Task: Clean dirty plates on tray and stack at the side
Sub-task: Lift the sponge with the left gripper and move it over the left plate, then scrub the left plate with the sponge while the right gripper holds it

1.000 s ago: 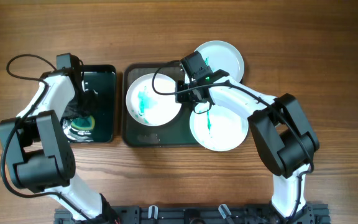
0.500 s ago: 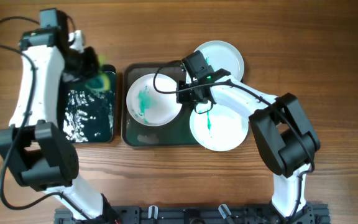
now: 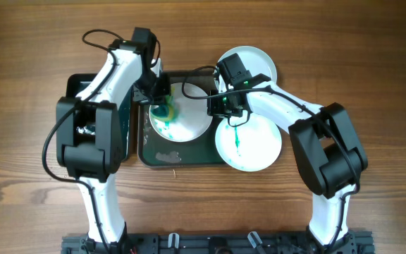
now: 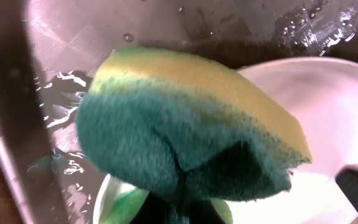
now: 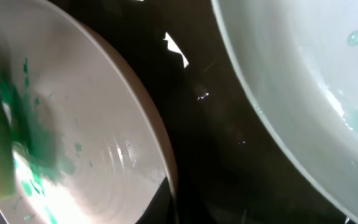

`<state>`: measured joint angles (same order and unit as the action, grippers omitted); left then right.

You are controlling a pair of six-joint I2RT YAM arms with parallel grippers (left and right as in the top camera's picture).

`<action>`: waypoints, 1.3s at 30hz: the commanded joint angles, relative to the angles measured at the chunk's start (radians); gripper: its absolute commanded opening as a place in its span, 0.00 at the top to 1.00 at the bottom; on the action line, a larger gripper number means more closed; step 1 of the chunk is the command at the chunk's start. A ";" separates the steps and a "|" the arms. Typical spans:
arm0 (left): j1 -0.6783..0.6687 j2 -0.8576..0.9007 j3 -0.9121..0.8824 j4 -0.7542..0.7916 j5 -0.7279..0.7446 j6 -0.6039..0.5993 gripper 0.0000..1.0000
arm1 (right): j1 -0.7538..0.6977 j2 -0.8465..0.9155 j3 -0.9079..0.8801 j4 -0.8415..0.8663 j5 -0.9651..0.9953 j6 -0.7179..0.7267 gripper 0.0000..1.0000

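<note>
Cables are seen looping above both arms at the upper centre of the overhead frame, over a brown wood-grain table (image 3: 41,42). At the left of the frame a dark rectangular basin (image 3: 97,130) is largely covered by the left arm, and whitish foam shows in it.

At the centre sits a dark, glossy, wet tray (image 3: 182,144) with rounded corners. On its upper left part a round white plate (image 3: 182,120) is held, smeared with green along its left side. The sponge (image 4: 185,143), yellow on top with a coarse green scouring face below, is pinched in the left gripper (image 3: 162,99) and is pressed against the upper left of this plate. From the left wrist view the sponge fills about a third of the frame and the fingertips show at the bottom edge.

A second white plate (image 3: 249,141), marked with a thin green streak, lies at the tray's right edge in the centre right of the frame. A third white plate (image 3: 252,65), with no marks visible, lies just above it on the table.

The right gripper (image 3: 225,106) is set between the first two plates, at the smeared plate's right rim. Its jaws are pressed together. In the right wrist view both plate rims appear smooth and glazed, with dark wet tray between them.
</note>
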<state>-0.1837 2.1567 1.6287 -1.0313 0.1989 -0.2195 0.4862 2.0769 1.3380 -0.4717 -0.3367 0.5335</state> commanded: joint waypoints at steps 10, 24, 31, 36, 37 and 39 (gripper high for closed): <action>-0.126 0.079 -0.077 -0.043 0.233 0.152 0.96 | -0.003 0.031 0.010 -0.019 -0.006 0.002 0.96; -0.071 0.076 -0.023 0.090 -0.211 -0.125 0.96 | -0.003 0.031 -0.007 -0.015 -0.024 0.020 0.96; -0.067 0.076 -0.013 0.019 -0.668 -0.301 0.96 | -0.003 0.042 -0.010 -0.032 -0.027 0.020 0.96; -0.098 0.076 -0.013 -0.012 -0.406 -0.188 0.96 | -0.003 0.047 -0.010 -0.045 -0.075 0.016 0.96; -0.102 0.076 -0.013 -0.012 -0.297 -0.112 0.96 | -0.003 0.047 -0.010 -0.046 -0.079 0.015 0.96; -0.112 0.076 -0.013 -0.018 -0.032 0.047 0.96 | -0.003 0.047 -0.010 -0.047 -0.080 0.008 0.96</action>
<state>-0.2989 2.1864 1.6337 -1.0458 -0.1677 -0.4114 0.4892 2.0869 1.3384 -0.4911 -0.4038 0.5610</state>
